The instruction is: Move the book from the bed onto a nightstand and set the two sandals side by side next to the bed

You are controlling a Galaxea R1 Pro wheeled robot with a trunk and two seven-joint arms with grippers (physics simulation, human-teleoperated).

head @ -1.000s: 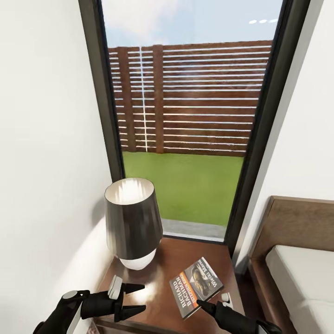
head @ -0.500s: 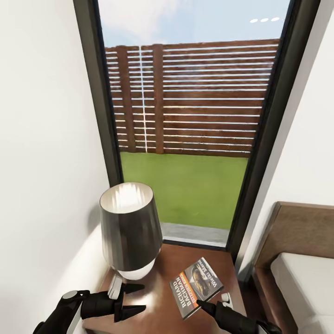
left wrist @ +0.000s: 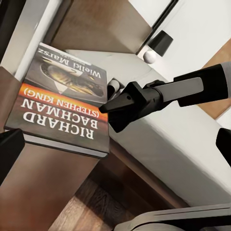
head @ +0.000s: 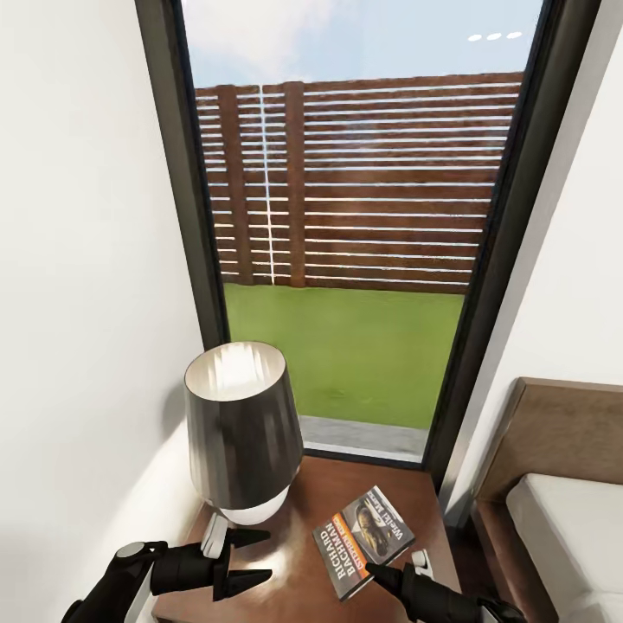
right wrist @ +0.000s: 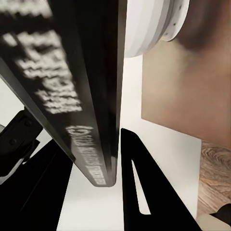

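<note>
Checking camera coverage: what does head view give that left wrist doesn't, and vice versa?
Head alone: the window with fence and lawn, the lamp, the left gripper open above the nightstand.
Left wrist alone: the book's lower cover line "(STEPHEN KING)", readable, and the plank floor below the nightstand's edge.
Both: the book held above the nightstand, the right gripper at its near edge, and the bed alongside.

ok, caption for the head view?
Right gripper holding dark Bachman paperback over glossy reddish-brown nightstand beside grey-shaded lamp.
</note>
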